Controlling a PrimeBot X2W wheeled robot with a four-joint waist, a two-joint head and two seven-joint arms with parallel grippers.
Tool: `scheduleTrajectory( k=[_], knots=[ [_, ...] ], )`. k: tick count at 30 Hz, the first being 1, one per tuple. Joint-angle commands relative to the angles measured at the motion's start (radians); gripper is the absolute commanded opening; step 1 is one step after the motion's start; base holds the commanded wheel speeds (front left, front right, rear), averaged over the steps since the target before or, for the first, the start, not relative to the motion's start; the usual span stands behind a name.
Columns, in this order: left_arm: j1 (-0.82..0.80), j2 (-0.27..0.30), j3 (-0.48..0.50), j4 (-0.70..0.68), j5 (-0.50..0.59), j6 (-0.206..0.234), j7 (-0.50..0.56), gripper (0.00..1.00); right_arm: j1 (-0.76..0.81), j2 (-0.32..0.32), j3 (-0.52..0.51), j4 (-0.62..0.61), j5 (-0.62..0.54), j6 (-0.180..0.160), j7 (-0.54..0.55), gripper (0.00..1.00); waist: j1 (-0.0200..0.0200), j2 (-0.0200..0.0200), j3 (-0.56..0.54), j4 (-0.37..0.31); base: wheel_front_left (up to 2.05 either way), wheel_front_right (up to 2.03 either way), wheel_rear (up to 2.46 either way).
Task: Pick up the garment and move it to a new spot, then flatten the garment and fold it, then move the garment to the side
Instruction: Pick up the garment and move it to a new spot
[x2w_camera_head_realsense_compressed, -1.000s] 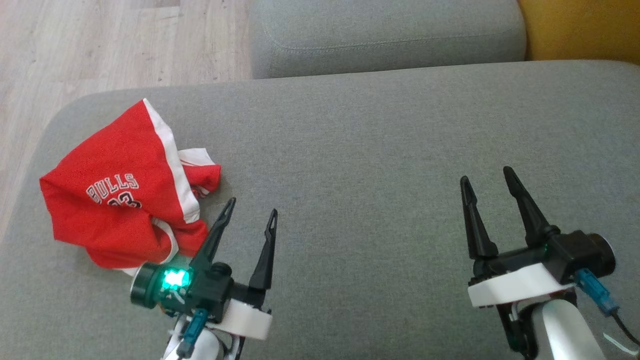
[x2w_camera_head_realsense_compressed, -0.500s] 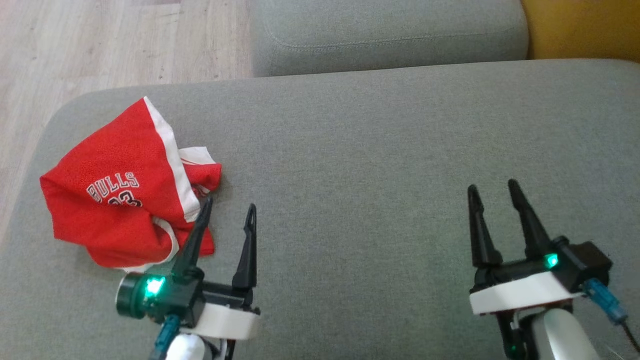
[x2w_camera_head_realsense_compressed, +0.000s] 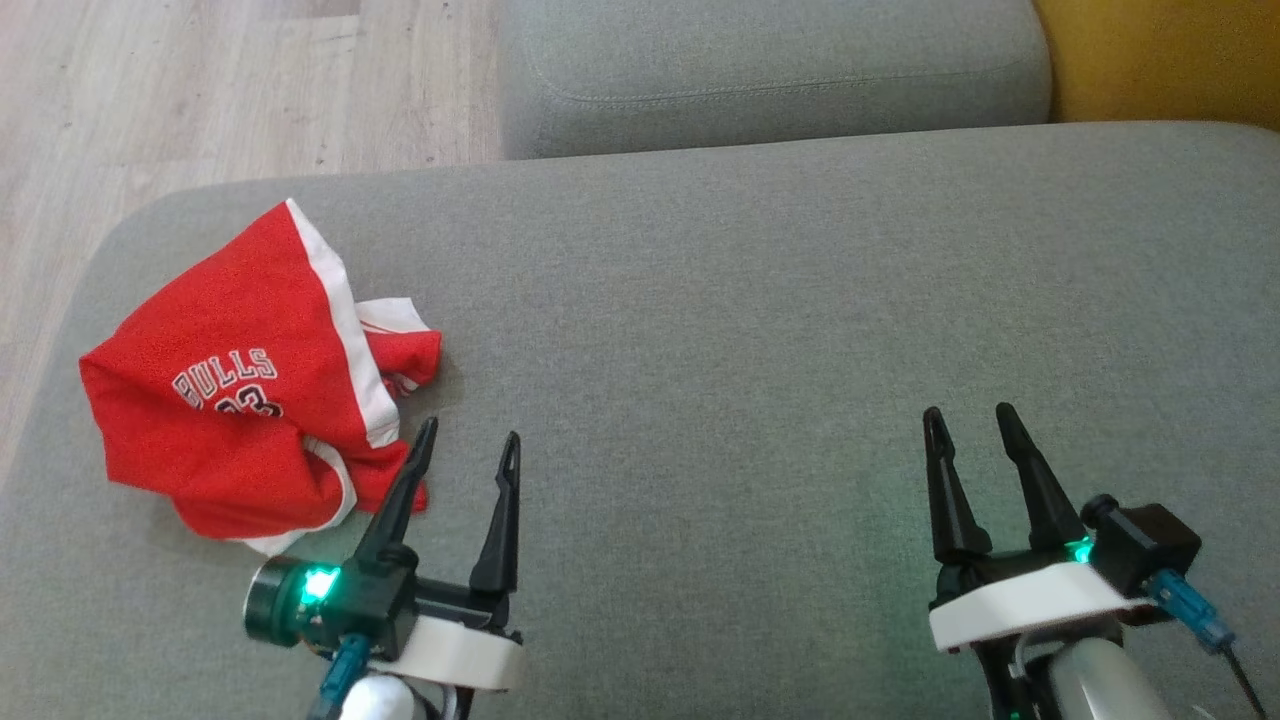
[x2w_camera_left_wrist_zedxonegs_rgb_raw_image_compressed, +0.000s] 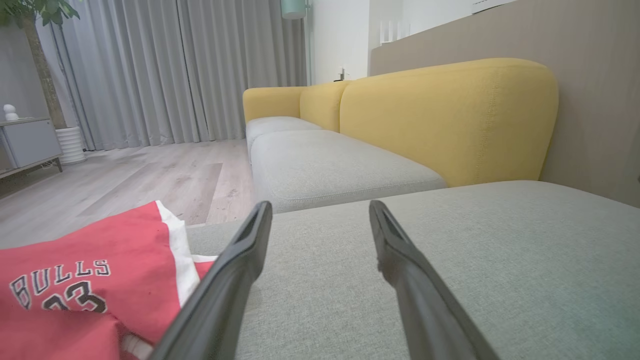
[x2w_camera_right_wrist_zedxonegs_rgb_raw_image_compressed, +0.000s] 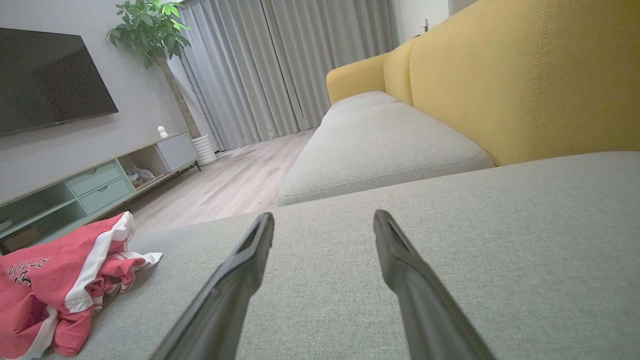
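You see soft, even light and faint shadows. The head view is grainy; wrist views bend at the edges, and fingers (x2w_camera_left_wrist_zedxonegs_rgb_raw_image_compressed: 220, 295) blur near the lens.

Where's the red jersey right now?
In the head view, the red jersey lies crumpled at the left end of the grey cushion, just left of the left tool.

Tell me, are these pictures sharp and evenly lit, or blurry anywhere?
Head view: soft, even, slightly grainy light; a green lamp glows on the left hand. Left wrist view: the near fingers look soft, the lettering on the garment crisp. Right wrist view: fingers soft again, no glare on the dark television.
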Motion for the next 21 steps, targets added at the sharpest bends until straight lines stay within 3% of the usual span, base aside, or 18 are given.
scheduleTrajectory(
  k=[1,10,21],
  knots=[
    [-0.024,-0.004,0.046,-0.029,0.013,-0.004,-0.009,1.0,-0.037,-0.007,0.025,-0.027,0.002,-0.001,-0.011,1.0,0.0,0.0,0.0,0.0,0.0,0.0,0.0],
    [-0.017,-0.031,0.085,-0.024,0.04,-0.036,-0.009,1.0,-0.039,-0.007,0.022,-0.027,-0.009,-0.001,-0.011,1.0,0.0,0.0,-0.003,0.005,0.0,0.0,0.0],
    [0.021,-0.036,0.166,-0.022,0.056,-0.052,-0.009,1.0,-0.024,-0.007,0.09,-0.035,-0.021,-0.001,-0.011,1.0,0.0,0.0,-0.031,0.075,0.0,0.0,0.0]
  ],
)
